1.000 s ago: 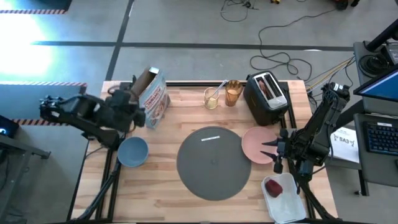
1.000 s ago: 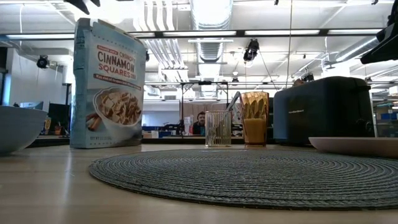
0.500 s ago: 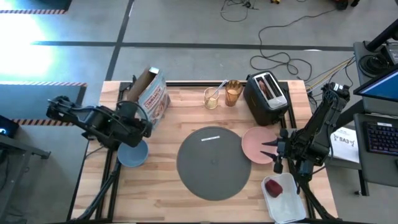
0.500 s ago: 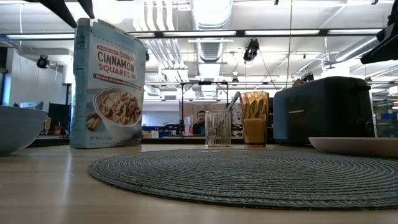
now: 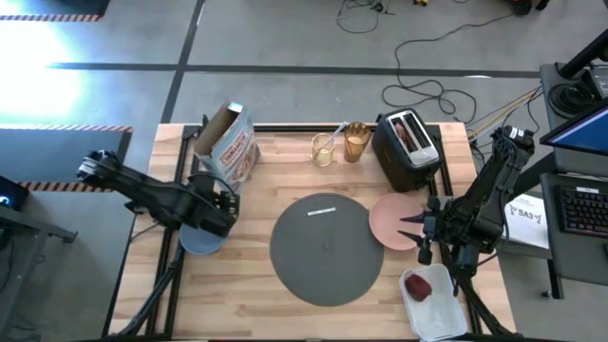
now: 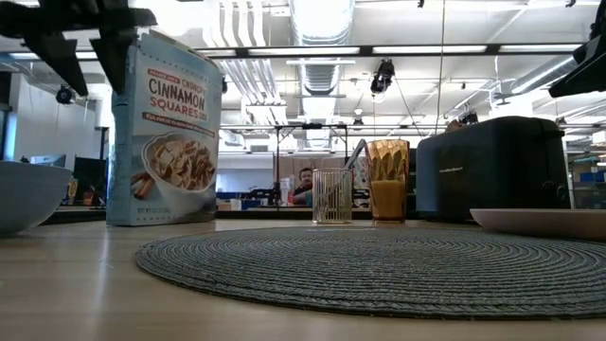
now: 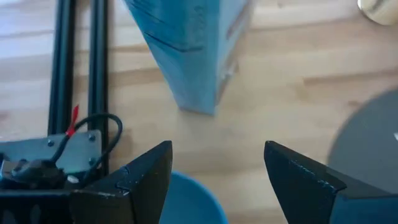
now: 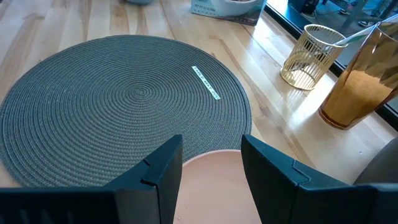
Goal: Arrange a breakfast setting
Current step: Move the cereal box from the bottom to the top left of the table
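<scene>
Left tool (image 5: 217,211) now over blue bowl (image 5: 195,237) at table's 9 o'clock, down from beside cereal box (image 5: 231,149) at 11 o'clock a second ago; fingers (image 7: 144,180) spread apart, nothing between, bowl rim (image 7: 189,198) showing just beneath the gap. Likely lining up to grasp bowl for moving onto mat; no contact seen yet. Right tool (image 5: 421,228) unchanged at 3 o'clock, hovering at edge of pink plate (image 5: 394,221), fingers (image 8: 165,168) apart and empty. Dark-grey mat (image 5: 328,249) centred on table, bare except for small white label. Plate touching mat's 2 o'clock edge. Amber tumbler (image 5: 356,143) at 12 o'clock next to wire cup (image 5: 323,150) holding spoon (image 5: 334,136). Toast (image 5: 407,133) upright in black toaster (image 5: 408,149) at 1 o'clock. Red apple (image 5: 420,285) on white tray (image 5: 439,302) at 4 o'clock. Setting barely begun: everything off the mat. Surface: light wood table (image 5: 256,304), flat, dry-looking. Room: open lab, grey floor with loose cables, ceiling lights and ducts, person seated far back in low view (image 6: 304,186).
</scene>
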Controlling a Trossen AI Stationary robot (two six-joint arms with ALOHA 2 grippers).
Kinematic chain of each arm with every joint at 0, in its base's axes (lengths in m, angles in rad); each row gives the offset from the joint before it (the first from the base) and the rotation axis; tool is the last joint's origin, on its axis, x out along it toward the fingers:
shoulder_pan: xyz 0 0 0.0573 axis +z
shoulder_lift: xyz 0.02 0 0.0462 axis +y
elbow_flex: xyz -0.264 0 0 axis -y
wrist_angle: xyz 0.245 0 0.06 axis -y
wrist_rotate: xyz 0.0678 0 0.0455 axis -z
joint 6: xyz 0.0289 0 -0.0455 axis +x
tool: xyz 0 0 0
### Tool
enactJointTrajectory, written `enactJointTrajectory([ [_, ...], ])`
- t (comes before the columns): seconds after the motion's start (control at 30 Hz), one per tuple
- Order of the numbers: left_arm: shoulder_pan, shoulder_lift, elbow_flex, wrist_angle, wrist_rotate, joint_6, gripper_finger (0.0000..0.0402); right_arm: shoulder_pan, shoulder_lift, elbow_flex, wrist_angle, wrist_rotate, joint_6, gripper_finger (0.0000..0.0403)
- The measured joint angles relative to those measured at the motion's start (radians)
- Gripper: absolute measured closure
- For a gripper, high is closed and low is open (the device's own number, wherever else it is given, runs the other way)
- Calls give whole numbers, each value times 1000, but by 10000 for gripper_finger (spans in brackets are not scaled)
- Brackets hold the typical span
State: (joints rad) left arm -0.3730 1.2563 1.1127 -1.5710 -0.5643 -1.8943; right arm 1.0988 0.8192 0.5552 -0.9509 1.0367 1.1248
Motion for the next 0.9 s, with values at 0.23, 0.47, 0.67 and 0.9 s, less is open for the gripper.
enactJointTrajectory([
  [0.23,1,10,-88,3,-103,-113,164,0,0,0,0,0,0,248],
  [0.47,2,12,-169,41,-206,-117,163,0,0,0,0,0,0,248],
  [0.67,4,12,-266,76,-316,-142,163,0,0,0,0,0,0,248],
  [0.9,5,12,-415,221,-435,-166,160,0,0,0,0,0,0,248],
])
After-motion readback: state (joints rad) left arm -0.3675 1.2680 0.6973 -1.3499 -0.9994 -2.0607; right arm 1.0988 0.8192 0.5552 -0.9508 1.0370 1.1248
